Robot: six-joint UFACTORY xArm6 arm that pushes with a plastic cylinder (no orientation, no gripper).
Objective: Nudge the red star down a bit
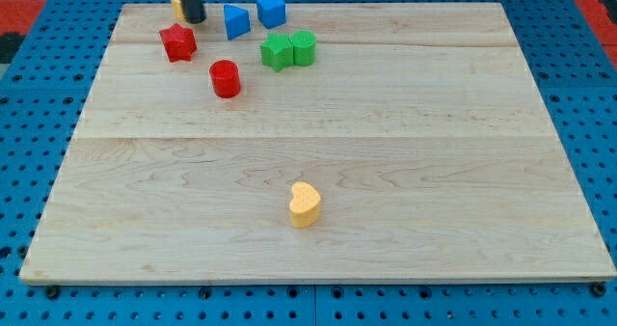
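The red star lies near the board's top left. My tip stands just above and slightly right of it, close to its upper edge; I cannot tell if they touch. A yellow block is mostly hidden behind the rod. A red cylinder sits below and right of the star.
A blue triangular block and a blue cube sit to the right of my tip. A green star and a green cylinder-like block touch each other. A yellow heart lies low in the middle of the wooden board.
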